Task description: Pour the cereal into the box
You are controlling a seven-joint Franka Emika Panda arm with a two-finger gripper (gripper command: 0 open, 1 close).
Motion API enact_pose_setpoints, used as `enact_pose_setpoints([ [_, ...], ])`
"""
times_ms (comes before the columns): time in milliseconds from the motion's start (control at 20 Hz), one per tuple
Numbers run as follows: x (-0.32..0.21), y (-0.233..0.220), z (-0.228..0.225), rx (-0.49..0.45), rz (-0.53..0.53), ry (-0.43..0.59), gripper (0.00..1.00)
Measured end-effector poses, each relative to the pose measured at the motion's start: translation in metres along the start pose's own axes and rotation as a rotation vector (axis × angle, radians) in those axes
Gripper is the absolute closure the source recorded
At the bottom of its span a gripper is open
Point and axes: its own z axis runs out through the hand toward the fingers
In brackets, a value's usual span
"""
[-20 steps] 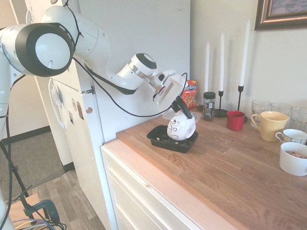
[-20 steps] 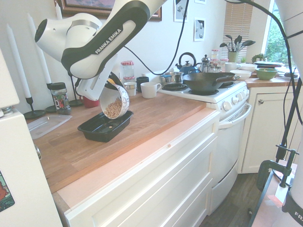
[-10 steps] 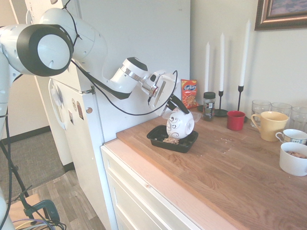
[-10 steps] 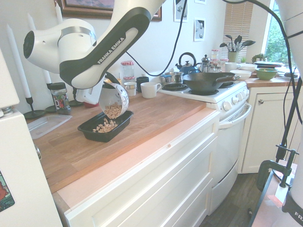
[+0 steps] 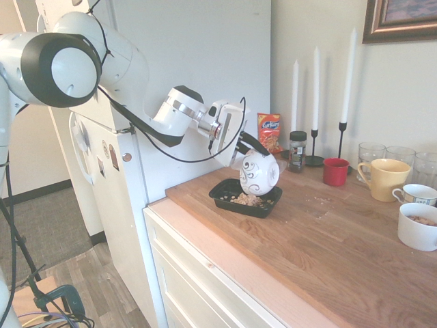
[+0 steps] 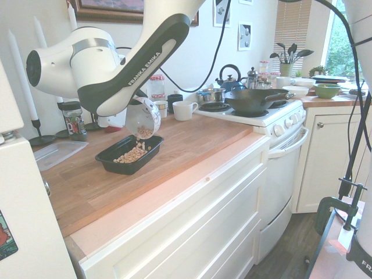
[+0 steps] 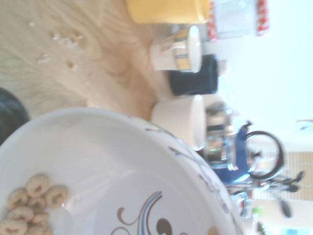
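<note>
End effector (image 5: 251, 145) above box (image 5: 223, 199), gripping tilted bowl (image 5: 259, 173), cereal (image 6: 132, 154) below

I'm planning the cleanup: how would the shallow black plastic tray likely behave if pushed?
The shallow black plastic tray looks thin-walled, so it is probably light and may slide easily on the smooth wooden countertop. Its low, wide shape makes tipping unlikely, though the loose beige cereal rings inside would probably shift.

my white arm (image 6: 96, 68) wears a dark band lettered "franka emika"; a black cable (image 5: 179, 160) runs along me toward three o'clock.
</note>
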Motion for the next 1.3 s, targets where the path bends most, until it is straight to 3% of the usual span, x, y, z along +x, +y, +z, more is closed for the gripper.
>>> enact_pose_setpoints([
  [400, -0.006, -0.003, -0.028, -0.03, -0.031, 0.094, 1.0],
  [850, -0.013, -0.011, -0.026, -0.064, -0.062, 0.162, 1.0],
  [1050, 0.003, 0.001, -0.031, -0.036, -0.004, 0.069, 1.0],
  [1300, 0.054, 0.053, -0.001, 0.062, 0.121, -0.189, 1.0],
])
